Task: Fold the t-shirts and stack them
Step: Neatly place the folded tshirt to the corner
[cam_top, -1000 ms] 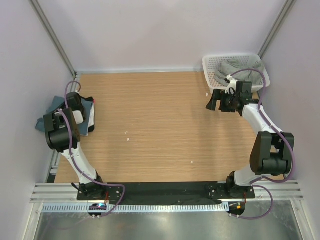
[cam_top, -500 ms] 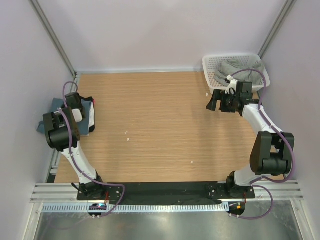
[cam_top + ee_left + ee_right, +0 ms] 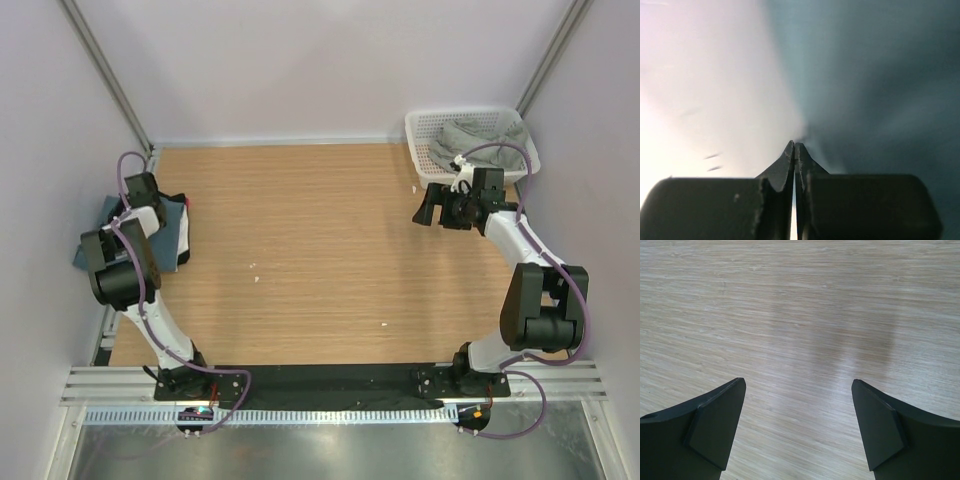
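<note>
The left hand [image 3: 143, 187] is at the left edge of the table [image 3: 300, 250], down on a pile of t-shirts [image 3: 172, 228] lying there. In the pile, slate-blue cloth [image 3: 177, 222] lies on top, a white layer [image 3: 157, 236] shows beside the arm, and black cloth [image 3: 179, 200] shows at the far corner. More slate-blue fabric reaches out past the table edge. In the left wrist view the fingers [image 3: 789, 156] are pressed together, their tips against slate-blue cloth [image 3: 880, 75]. The picture is too blurred to tell whether a fold is pinched between them. The right hand [image 3: 425, 205] hovers over bare table on the right side, just in front of the white mesh basket [image 3: 418, 128]. Its jaws stand wide apart with nothing between them, and the right wrist view shows only wood grain [image 3: 790, 300] below. A grey-green t-shirt [image 3: 480, 135] lies crumpled inside the basket, apart from the right hand.
</note>
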